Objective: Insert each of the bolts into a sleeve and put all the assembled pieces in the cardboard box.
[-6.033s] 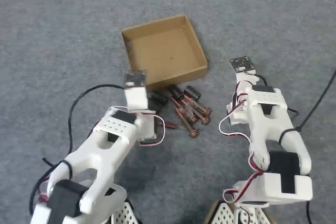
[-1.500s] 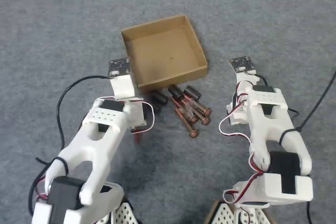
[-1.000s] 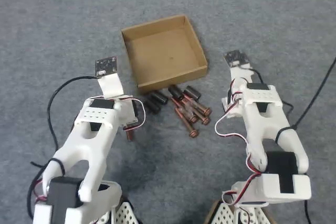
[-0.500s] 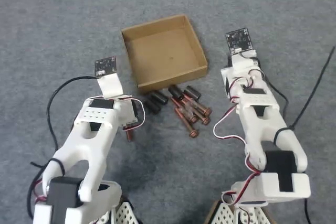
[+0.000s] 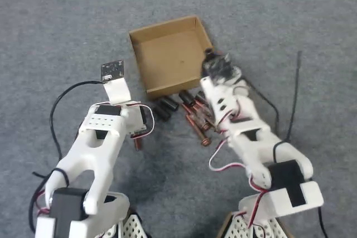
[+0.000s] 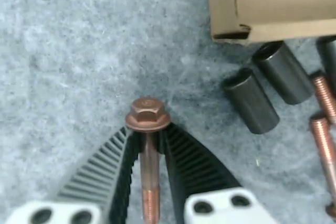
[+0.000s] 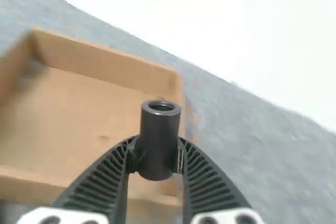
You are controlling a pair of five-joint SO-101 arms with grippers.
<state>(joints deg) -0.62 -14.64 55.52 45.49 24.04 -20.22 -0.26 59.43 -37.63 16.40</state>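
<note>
Left gripper is clamped on a bolt, right gripper on a sleeve; next, I think, they must line up for insertion.

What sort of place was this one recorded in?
Probably a small robotics test bench: two white plastic robot arms on grey carpet-like matting, with loose copper-coloured bolts and short dark metal sleeves beside a shallow brown cardboard box.

Bright, even light; soft shadows.

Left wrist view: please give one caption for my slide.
Left hand holding a copper bolt, with two dark sleeves and the cardboard box nearby.
</note>
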